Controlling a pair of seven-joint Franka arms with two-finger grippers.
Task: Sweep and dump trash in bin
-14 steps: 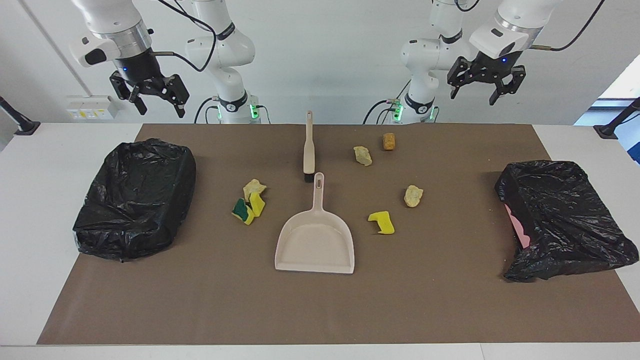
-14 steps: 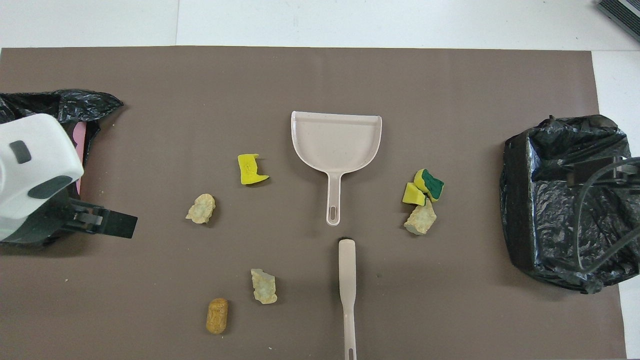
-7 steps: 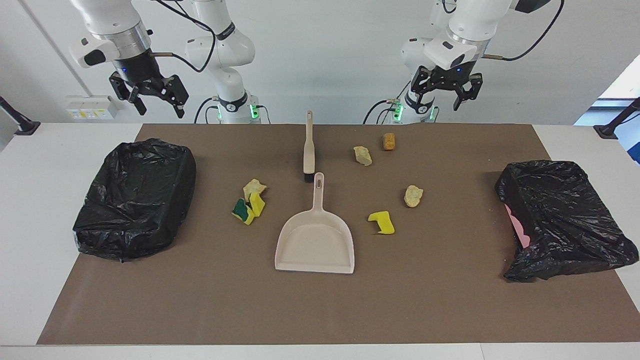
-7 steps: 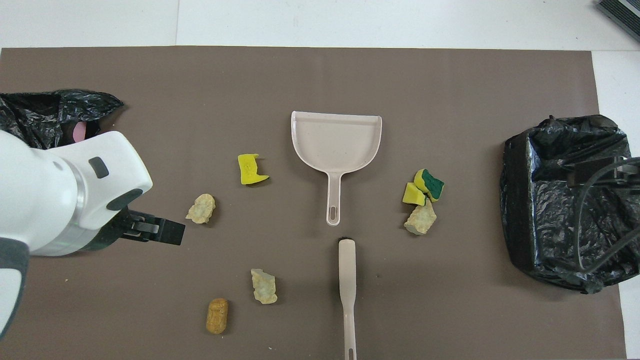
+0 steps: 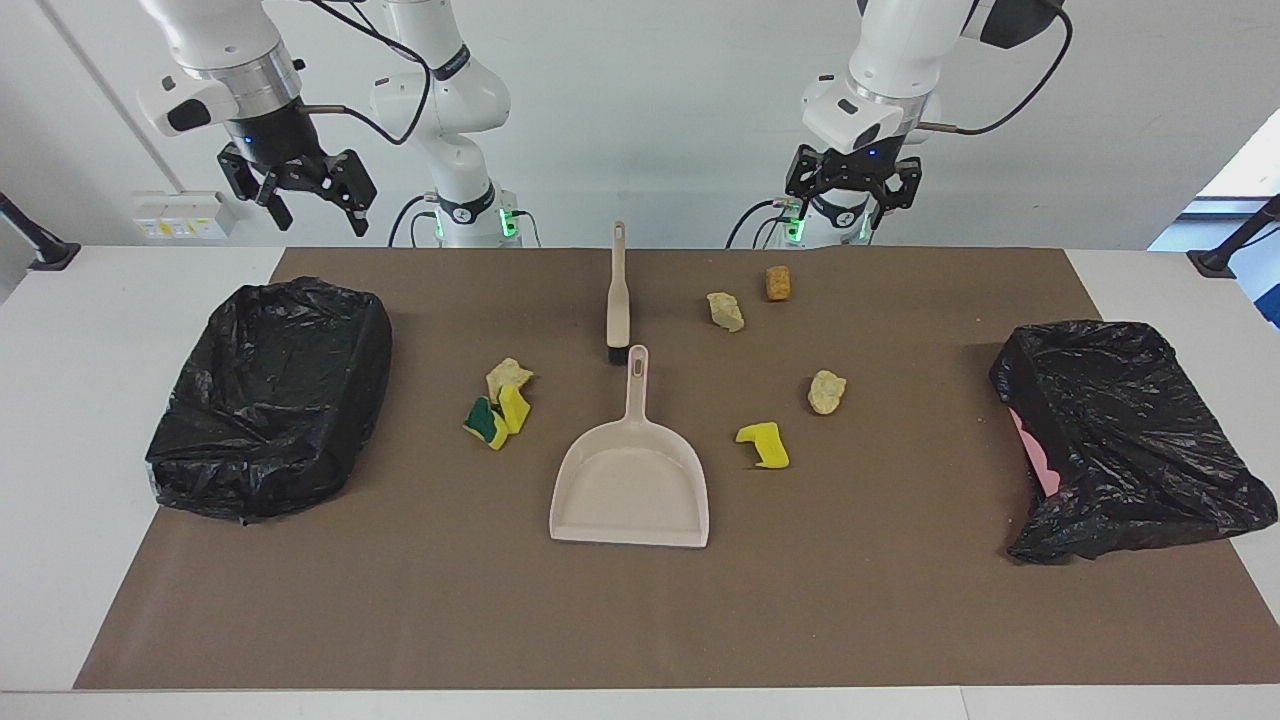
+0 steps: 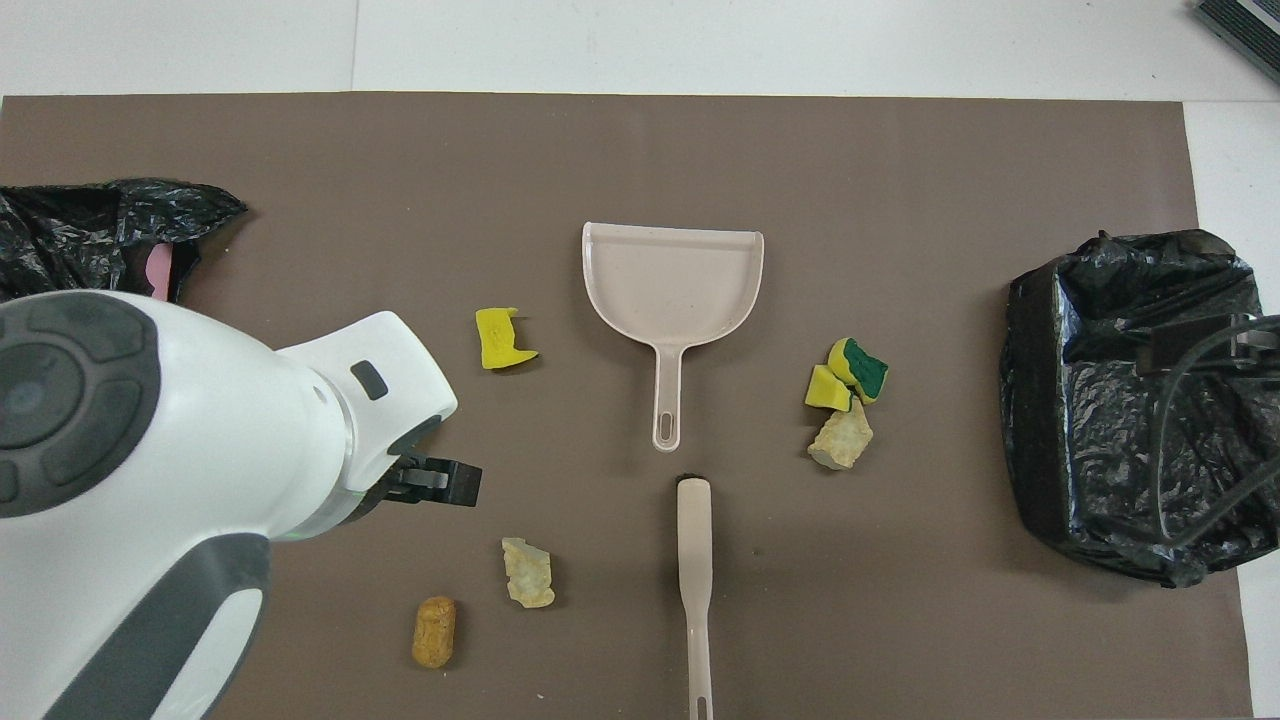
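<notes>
While your left gripper (image 5: 852,193) hangs with fingers apart, raised over the mat, trash scraps (image 5: 777,283) lie scattered below it around the dustpan (image 5: 630,490). Your right gripper (image 5: 300,195) waits, fingers spread, above the black-lined bin (image 5: 270,395).

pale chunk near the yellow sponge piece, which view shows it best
The facing view: the pale chunk lies in plain sight on the mat, beside the yellow sponge piece. In the overhead view the raised left arm covers it, so none of it shows.
</notes>
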